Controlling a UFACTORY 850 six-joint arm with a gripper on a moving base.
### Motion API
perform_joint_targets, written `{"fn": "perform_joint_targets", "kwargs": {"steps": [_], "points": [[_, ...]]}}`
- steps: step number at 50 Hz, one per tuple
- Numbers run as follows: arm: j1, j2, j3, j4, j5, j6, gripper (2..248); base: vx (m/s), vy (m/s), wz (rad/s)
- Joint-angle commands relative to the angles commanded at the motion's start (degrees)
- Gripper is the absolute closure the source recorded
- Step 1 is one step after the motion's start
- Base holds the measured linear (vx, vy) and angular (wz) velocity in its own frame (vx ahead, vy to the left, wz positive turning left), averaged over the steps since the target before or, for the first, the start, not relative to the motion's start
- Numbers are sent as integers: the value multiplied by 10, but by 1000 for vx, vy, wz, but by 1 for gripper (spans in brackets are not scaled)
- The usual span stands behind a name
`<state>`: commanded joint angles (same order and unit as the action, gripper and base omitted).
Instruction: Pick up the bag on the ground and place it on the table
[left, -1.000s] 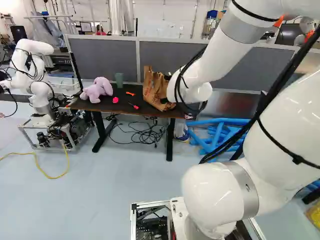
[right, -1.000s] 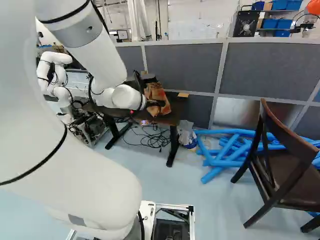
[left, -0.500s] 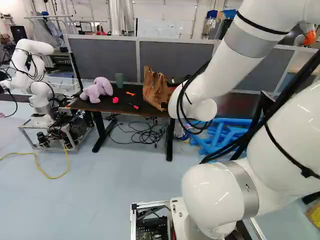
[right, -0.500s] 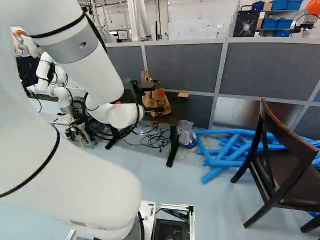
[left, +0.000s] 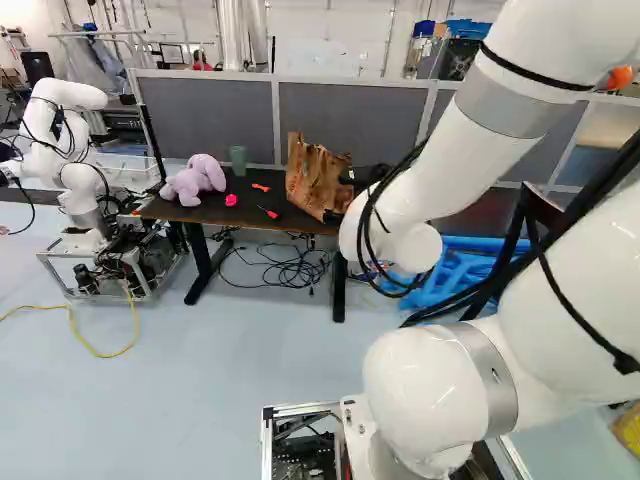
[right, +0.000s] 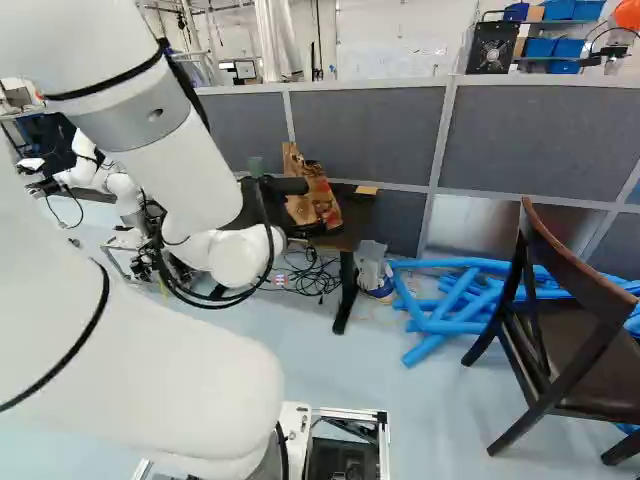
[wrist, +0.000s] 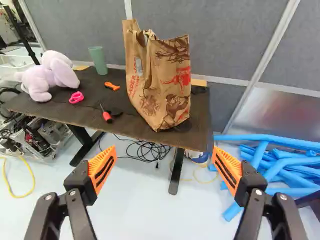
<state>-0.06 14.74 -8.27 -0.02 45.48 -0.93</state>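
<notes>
Bright, even indoor lt., mostly from above.
L base view: small glare spots on glossy arm (left: 430, 390); R base view: same arm nr. washed out. Wrist view: floor (wrist: 135, 210) v. bright, soft sheen on metal panel (wrist: 280, 114).

Paper bag (wrist: 167, 82) on table (wrist: 60, 107)

Bag (wrist: 165, 80) on table (wrist: 200, 117), right of plush toy (wrist: 45, 77).

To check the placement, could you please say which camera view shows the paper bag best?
The wrist view: it shows the paper bag large and uncovered, from top to base. Both base views show it smaller, partly hidden behind the gripper.
</notes>
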Motion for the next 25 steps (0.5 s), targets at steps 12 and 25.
{"fn": "perform_joint_targets", "kwargs": {"steps": [12, 25], "points": [[0, 7, 18, 0, 24, 5, 3, 0, 0, 0], [1, 11, 29, 0, 40, 8, 3, 0, 0, 0]]}}
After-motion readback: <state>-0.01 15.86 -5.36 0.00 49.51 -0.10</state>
